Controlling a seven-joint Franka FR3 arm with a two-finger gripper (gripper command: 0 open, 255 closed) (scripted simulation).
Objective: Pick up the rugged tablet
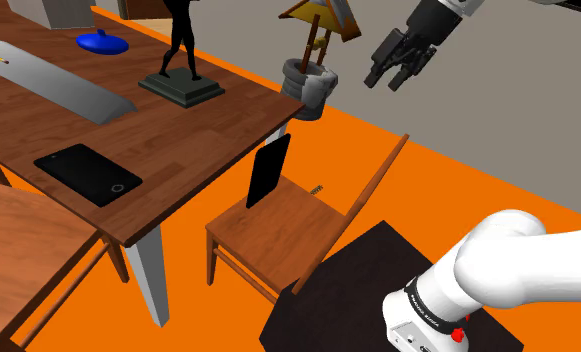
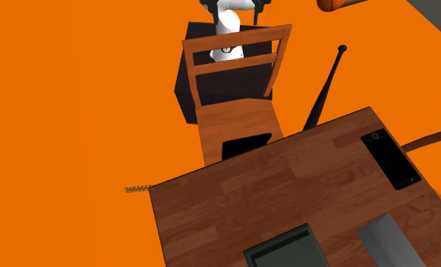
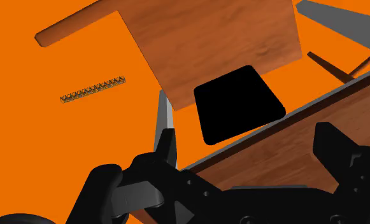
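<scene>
A black tablet (image 1: 268,168) stands on edge on the wooden chair seat (image 1: 278,225), leaning against the table's side. From above, the tablet (image 2: 245,146) shows between chair and table edge. Along the hand's line of sight the tablet (image 3: 239,102) lies ahead, centred between the fingers and well apart from them. My gripper (image 1: 386,82) hangs high above the chair's back, open and holding nothing. Its fingers (image 3: 167,149) stand wide apart around nothing. A second black tablet (image 1: 88,172) with a round button lies flat on the wooden table (image 1: 178,140).
On the table stand a dark statue (image 1: 183,60), a blue dish (image 1: 102,42) and a grey wedge; a grey pot (image 1: 308,85) stands beyond the corner. A black bat (image 2: 325,91) leans by the table. A small toothed strip (image 2: 136,188) lies on the orange floor.
</scene>
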